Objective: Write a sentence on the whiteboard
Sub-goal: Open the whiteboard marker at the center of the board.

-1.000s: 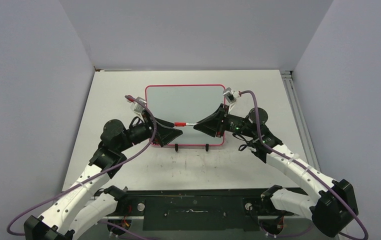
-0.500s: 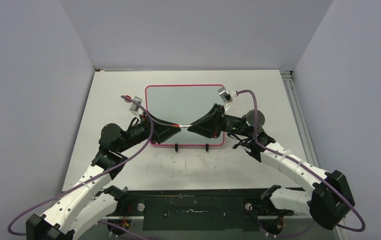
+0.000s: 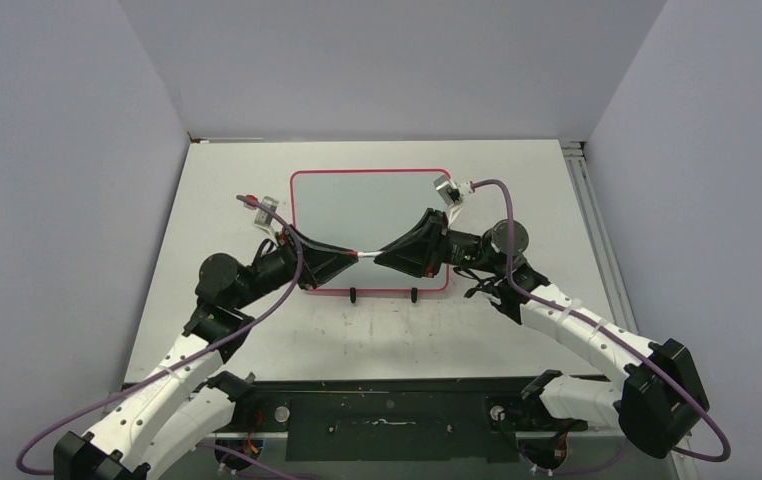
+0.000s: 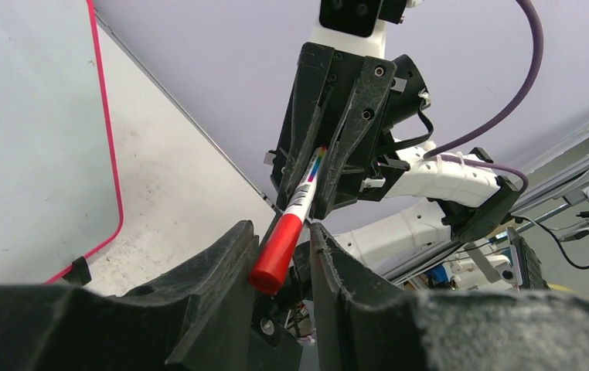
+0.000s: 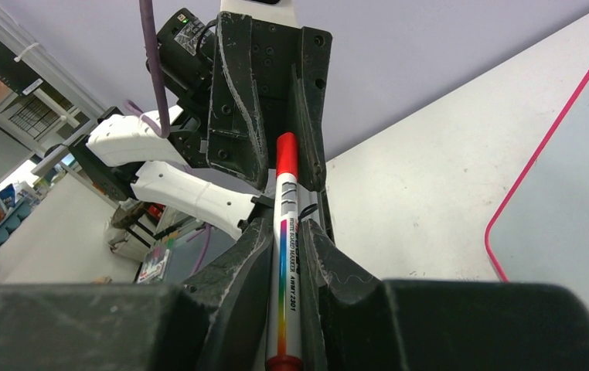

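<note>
Over the blank whiteboard [image 3: 367, 195], my right pincer [image 3: 385, 257] pinches the marker [image 5: 285, 255]; my left pincer [image 3: 355, 258] surrounds its red cap [image 4: 276, 251], grip unclear. Writing not begun.

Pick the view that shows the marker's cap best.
Left wrist: the red cap fills the foreground between the left fingers. The right wrist view shows it smaller, beyond the barrel. The top view shows only a white sliver of marker.

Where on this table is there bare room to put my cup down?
Bare table lies between the whiteboard and the back wall, and in front of it between the left arm and right arm. Crowded: over the whiteboard's near edge, where they meet at the marker.
</note>
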{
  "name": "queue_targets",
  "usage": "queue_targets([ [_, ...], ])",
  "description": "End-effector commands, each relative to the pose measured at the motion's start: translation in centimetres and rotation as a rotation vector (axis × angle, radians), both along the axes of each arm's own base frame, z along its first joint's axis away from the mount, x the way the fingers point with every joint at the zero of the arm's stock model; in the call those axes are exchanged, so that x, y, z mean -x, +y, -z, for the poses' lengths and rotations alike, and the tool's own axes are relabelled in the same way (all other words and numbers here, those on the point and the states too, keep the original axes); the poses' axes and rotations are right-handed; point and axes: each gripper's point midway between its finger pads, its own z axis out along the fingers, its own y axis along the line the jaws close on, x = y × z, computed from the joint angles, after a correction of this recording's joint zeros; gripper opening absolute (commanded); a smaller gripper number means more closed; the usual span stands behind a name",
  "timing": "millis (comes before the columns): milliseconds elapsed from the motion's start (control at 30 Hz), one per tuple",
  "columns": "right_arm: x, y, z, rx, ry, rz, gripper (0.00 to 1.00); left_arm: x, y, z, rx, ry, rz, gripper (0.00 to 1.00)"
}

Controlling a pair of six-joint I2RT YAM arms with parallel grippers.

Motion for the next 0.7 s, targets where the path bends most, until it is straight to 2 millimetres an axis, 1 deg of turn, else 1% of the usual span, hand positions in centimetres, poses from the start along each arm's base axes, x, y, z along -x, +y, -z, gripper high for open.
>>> queue_targets([
  [0, 0.9, -0.2, -1.5, -0.030, -0.086, -0.019, 0.05, 0.6, 0.6, -2.8, 0.081, -0.092, 0.002, 0.29],
  [100, 0.9, -0.3, -1.4, -0.022, -0.085, -0.018, 0.05, 0.7, 0.7, -3.1, 0.099, -0.101, 0.003, 0.14],
  [133, 1.0, -0.3, -1.3, -0.021, -0.085, -0.019, 0.05, 0.8, 0.7, -3.2, 0.101, -0.102, 0.006, 0.07],
  [200, 1.0, -0.4, -1.4, -0.021, -0.085, -0.017, 0.05, 0.9, 0.7, -3.3, 0.103, -0.108, 0.014, 0.00],
  [300, 1.1, -0.4, -1.5, -0.024, -0.090, -0.017, 0.05, 1.1, 0.7, -3.4, 0.107, -0.120, 0.018, 0.00],
  [400, 1.0, -0.7, -1.6, -0.031, -0.092, -0.002, 0.05, 0.9, 1.1, -3.1, 0.104, -0.111, 0.000, 0.00],
  [533, 1.0, -1.3, -2.1, -0.051, -0.103, 0.026, 0.05, 0.6, 1.6, -2.8, 0.114, -0.091, -0.011, 0.00],
  [667, 0.8, -1.9, -2.4, -0.062, -0.108, 0.042, 0.05, 0.8, 1.9, -3.1, 0.123, -0.098, -0.005, 0.00],
])
